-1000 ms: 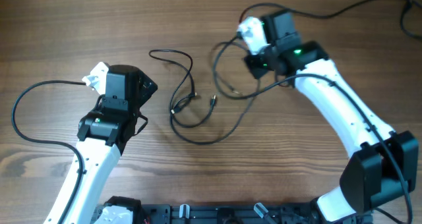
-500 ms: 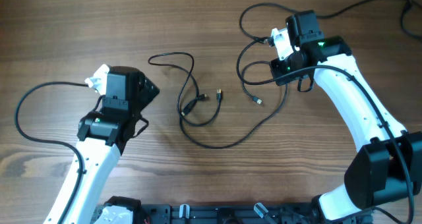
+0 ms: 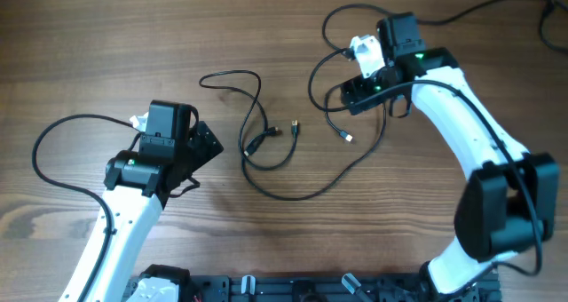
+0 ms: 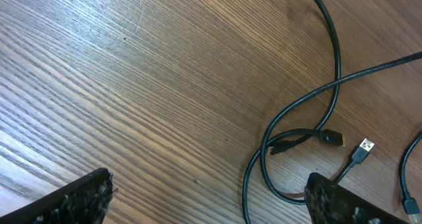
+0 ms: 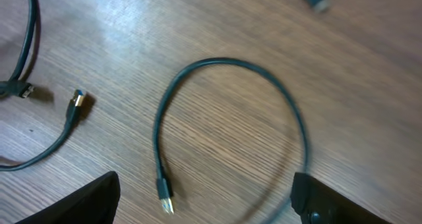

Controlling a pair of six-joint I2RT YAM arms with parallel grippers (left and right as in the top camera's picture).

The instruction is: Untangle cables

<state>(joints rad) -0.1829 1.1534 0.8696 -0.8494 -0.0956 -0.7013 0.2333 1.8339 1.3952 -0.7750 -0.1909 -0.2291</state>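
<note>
Wooden table (image 3: 89,35) carries the cables (image 3: 251,146), three o'clock off my left gripper (image 3: 207,143), eight o'clock off my right gripper (image 3: 351,93); both spread, empty. Cords look limp, light, snag-prone; I'd pinch beside a plug (image 3: 295,128).

The right gripper (image 3: 353,91), clamped a second ago on a thin black cord with a silver-tipped plug (image 5: 224,60), now has its fingers spread wide and empty, further toward the lower right of the frame. That cord now lies looped under it, running into the other black cords (image 3: 257,147) at centre frame. The left gripper (image 3: 206,145) sits slightly lower and further right.
</note>
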